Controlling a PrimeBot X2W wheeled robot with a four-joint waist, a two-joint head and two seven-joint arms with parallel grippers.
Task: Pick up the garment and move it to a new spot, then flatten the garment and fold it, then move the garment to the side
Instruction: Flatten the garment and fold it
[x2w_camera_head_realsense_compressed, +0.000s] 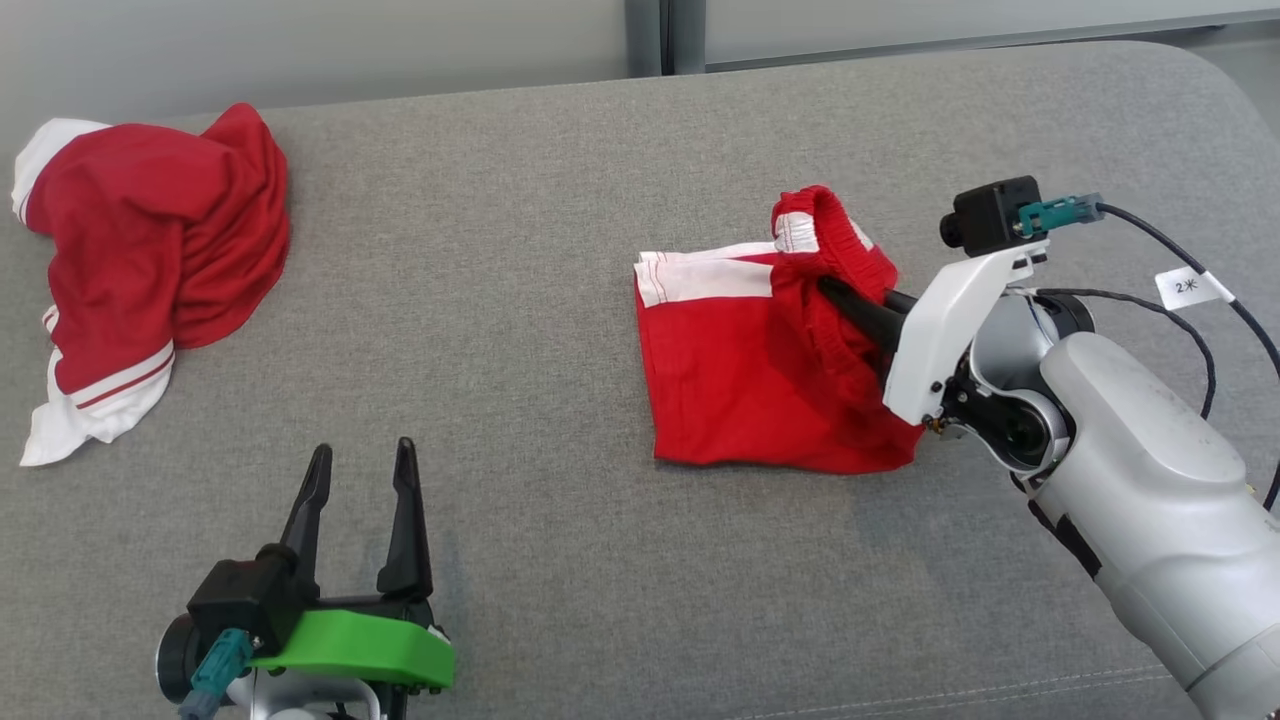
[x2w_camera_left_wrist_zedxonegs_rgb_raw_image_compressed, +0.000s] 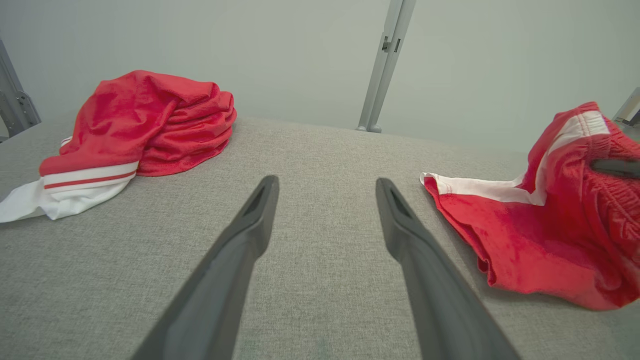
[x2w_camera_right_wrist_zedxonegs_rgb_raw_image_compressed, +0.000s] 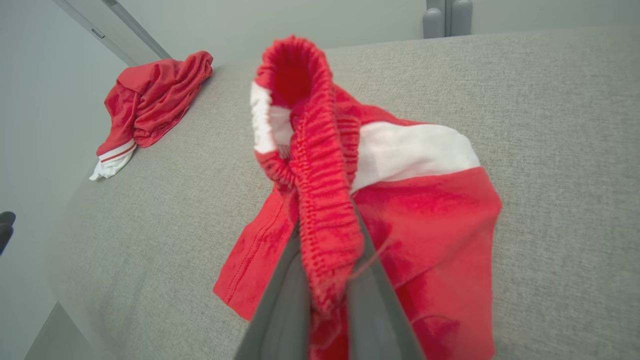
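Right claw (x2w_camera_head_realsense_compressed: 840, 300): jaws drawn almost together on the elastic waistband (x2w_camera_right_wrist_zedxonegs_rgb_raw_image_compressed: 320, 200) of the red shorts (x2w_camera_head_realsense_compressed: 740, 380), which are the garment in hand. The waistband stands raised in a loop above the fingers. The rest of the shorts lies slack on the grey padded surface (x2w_camera_head_realsense_compressed: 520, 300), just beyond and below the claw. The grip on the thick gathered hem looks deliberate: it offers a firm edge, and the thin cloth should trail from it when dragged or lifted.

Left claw (x2w_camera_head_realsense_compressed: 363, 450): fingers spread wide, holding nothing, well apart from the shorts and apparently waiting to assist with flattening.

A second red and white garment (x2w_camera_head_realsense_compressed: 150, 270) lies bunched far beyond the left claw, untouched.

Containers: nothing here serves as one; both garments lie straight on the surface.
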